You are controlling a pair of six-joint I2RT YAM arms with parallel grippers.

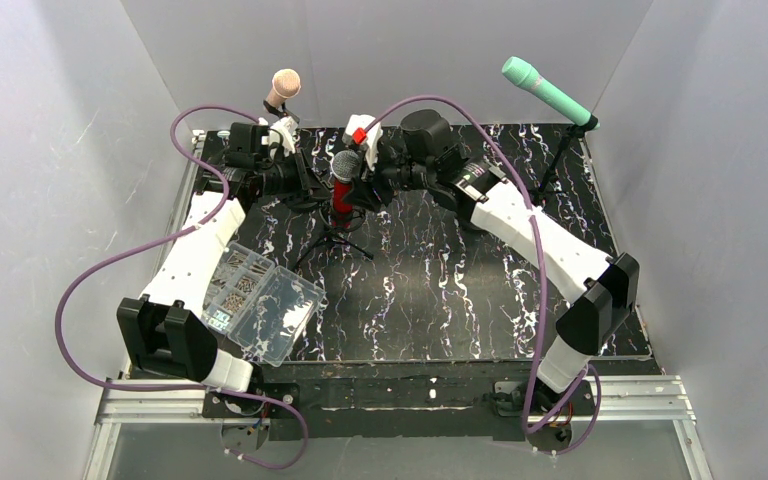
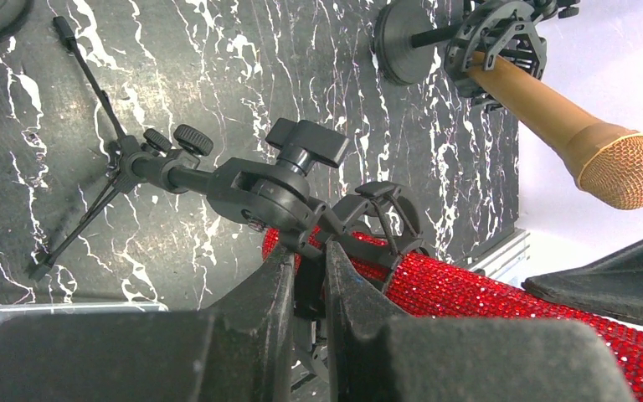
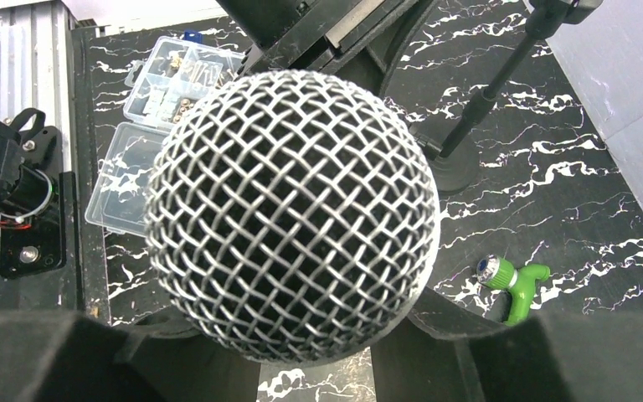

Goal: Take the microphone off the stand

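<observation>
The microphone has a red glitter body and a silver mesh head; it sits in the clip of a black tripod stand at the middle back of the mat. My left gripper is shut on the black clip part of the stand, its tips just under the red body. My right gripper reaches in from the right. In the right wrist view the mesh head fills the frame between its fingers and hides the tips; the gripper seems closed on the microphone under the head.
A tan microphone on its stand is at the back left, also in the left wrist view. A teal microphone on a stand is at the back right. A clear parts box lies by the left arm. A small green object lies on the mat.
</observation>
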